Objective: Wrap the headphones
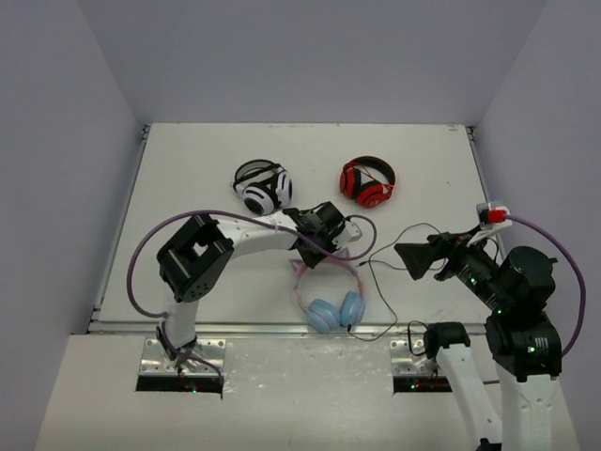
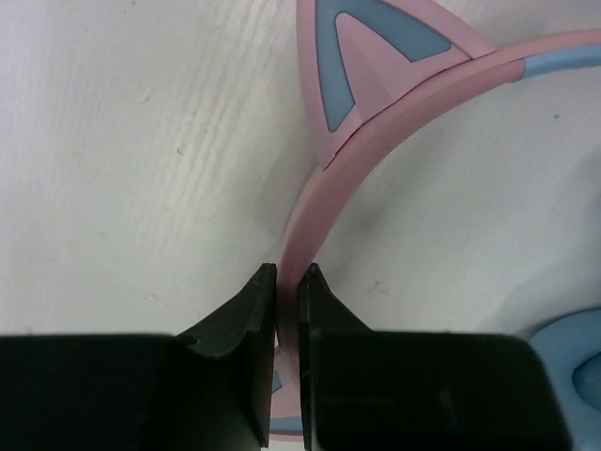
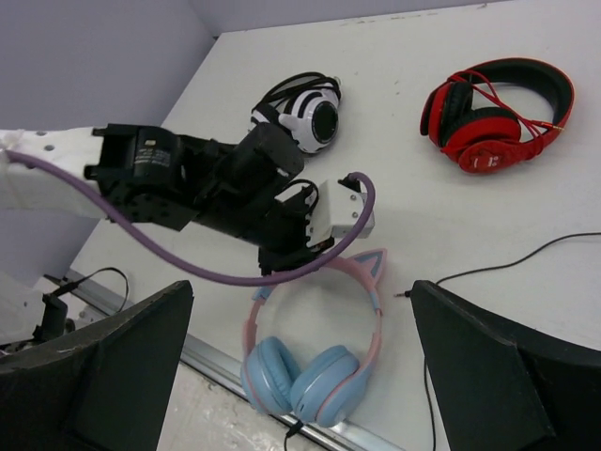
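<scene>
Cat-ear headphones (image 1: 336, 311), with a pink plastic headband, two pink ears and light-blue padded earcups, lie flat at lower centre of the top view. Their earcups sit just beside the near edge of the white desk (image 1: 188, 169). Left fingers (image 2: 274, 282) are nearly closed, pinching the thin pink band edge-on just below one ear. Right fingers (image 1: 418, 256) are spread wide, holding nothing, at right of centre. Judged light. The band looks stiff but springy, and its smooth plastic is likely to slip in a narrow pinch. The earcups look soft and may swivel. The band reads as your best anchor. The thin black cable (image 1: 380, 291) looks limp and trails right from the earcups in loose loops, plug end free. Take it close to the earcup so you drag less slack. Room: bare desk at mid-right. Black-and-white headphones (image 1: 263, 188) and red-and-black headphones (image 1: 366, 181) sit at upper centre, well apart. Mind the near edge; the cable skirts it.
</scene>
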`<state>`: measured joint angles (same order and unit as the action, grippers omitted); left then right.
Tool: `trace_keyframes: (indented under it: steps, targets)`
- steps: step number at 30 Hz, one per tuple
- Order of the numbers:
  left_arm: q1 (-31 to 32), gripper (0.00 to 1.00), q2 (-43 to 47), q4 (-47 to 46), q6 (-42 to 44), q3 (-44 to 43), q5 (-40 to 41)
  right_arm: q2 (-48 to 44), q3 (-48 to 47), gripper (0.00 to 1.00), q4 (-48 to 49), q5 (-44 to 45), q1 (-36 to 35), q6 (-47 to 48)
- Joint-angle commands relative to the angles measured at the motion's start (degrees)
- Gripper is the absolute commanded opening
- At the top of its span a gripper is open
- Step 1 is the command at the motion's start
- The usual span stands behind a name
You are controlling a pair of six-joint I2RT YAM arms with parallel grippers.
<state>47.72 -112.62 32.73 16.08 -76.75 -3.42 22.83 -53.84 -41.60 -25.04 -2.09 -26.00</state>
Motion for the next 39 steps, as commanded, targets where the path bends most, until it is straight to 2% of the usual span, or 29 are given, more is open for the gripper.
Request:
trace_keyframes:
  steps: [1, 5, 7, 9, 11, 13, 14, 15, 17, 18, 20, 23, 26, 27, 29, 30, 33, 35, 38, 39]
  targets:
    - [2.6, 0.00, 6.9, -4.9, -9.5, 2.2, 11.6, -0.9, 1.5, 0.99, 4.7, 1.0, 0.1, -1.0]
    - [3.0, 0.00, 15.9, -4.6, -18.7, 4.6, 25.5, -0.9, 5.0, 0.99, 6.6, 1.7, 0.1, -0.9]
    - [2.9, 0.01, 22.6, -4.0, -22.7, 5.8, 28.0, -0.2, 6.9, 0.99, 7.9, 1.1, 0.1, 0.0]
    - [2.8, 0.01, 27.3, -1.2, -25.9, 6.0, 34.2, 0.0, 9.0, 0.99, 10.5, -0.1, 0.1, 0.8]
    - [1.9, 0.00, 33.4, 2.4, -31.2, 4.3, 41.1, -0.5, 11.6, 0.99, 13.6, -6.8, 0.1, 2.4]
    - [1.2, 0.00, 37.8, 9.4, -36.7, 0.4, 45.8, -1.0, 13.4, 0.99, 20.3, -11.9, 0.1, 0.9]
    - [1.1, 0.00, 39.1, 14.0, -38.2, -0.9, 51.1, -1.0, 15.5, 0.99, 23.3, -17.6, 0.2, -0.4]
    - [1.0, 0.00, 40.1, 16.5, -41.5, -2.5, 53.5, -0.9, 17.3, 0.99, 31.7, -20.2, 0.1, -1.9]
    - [0.4, 0.00, 43.0, 20.8, -42.8, -6.8, 56.8, 1.9, 22.4, 0.99, 42.6, -25.6, 0.1, -7.3]
    - [0.3, 0.00, 44.6, 22.1, -43.9, -9.9, 58.4, 5.3, 24.2, 0.99, 52.4, -30.2, 0.1, -9.1]
    - [0.3, 0.00, 46.0, 24.6, -44.5, -12.4, 59.9, 8.8, 24.6, 0.99, 62.4, -32.7, 0.1, -9.9]
    - [0.2, 0.00, 47.0, 28.8, -44.6, -17.4, 61.3, 13.9, 22.4, 0.99, 67.5, -32.3, -0.6, -9.2]
    - [0.2, 0.00, 47.2, 31.2, -45.3, -20.5, 60.5, 18.5, 19.7, 0.99, 67.0, -28.9, -5.2, -3.8]
    - [0.2, 0.00, 47.7, 31.1, -45.3, -21.0, 59.9, 20.0, 18.4, 0.99, 65.3, -27.6, -7.1, 0.7]
    - [0.2, 0.00, 48.2, 31.0, -45.1, -22.3, 58.5, 24.9, 14.5, 0.98, 58.3, -24.5, -13.5, 9.2]
    - [0.2, 0.00, 48.3, 31.1, -45.1, -22.9, 58.4, 26.1, 13.4, 0.97, 56.0, -20.0, -17.7, 11.8]
    - [0.2, 0.00, 48.3, 32.3, -45.3, -25.3, 58.2, 30.6, 12.6, 0.95, 55.5, -20.0, -21.5, 13.2]
    - [0.2, 0.00, 48.4, 32.1, -45.6, -26.0, 58.4, 33.1, 13.5, 0.89, 57.3, -20.2, -23.4, 13.2]
    - [0.2, 0.00, 49.1, 31.3, -45.7, -27.2, 57.2, 34.2, 17.2, 0.86, 63.1, -16.5, -25.5, 12.5]
    - [0.2, 0.00, 49.6, 31.1, -45.7, -27.5, 57.0, 35.1, 18.1, 0.82, 64.8, -16.0, -25.5, 12.2]
